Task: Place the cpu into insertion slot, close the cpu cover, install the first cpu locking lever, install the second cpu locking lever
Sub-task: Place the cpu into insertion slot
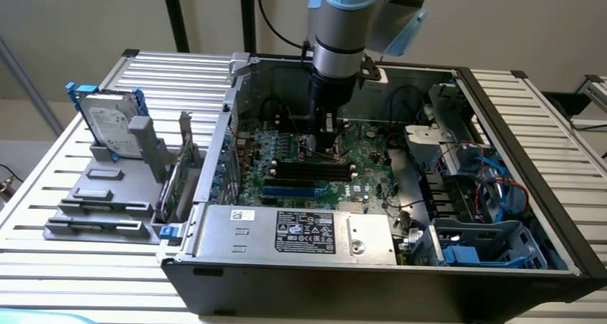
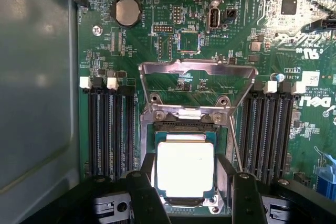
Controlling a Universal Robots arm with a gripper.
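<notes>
Though gripper (image 2: 190, 177) masks insertion slot (image 2: 184, 128), cpu (image 2: 185, 166) seems not yet seated

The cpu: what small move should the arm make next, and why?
Probably a short straight move down toward the board. The cpu is just above the insertion slot, and the jaws grip it on either side. The cpu cover is swung open beyond the slot, so the jaws can lower the cpu in.
</notes>
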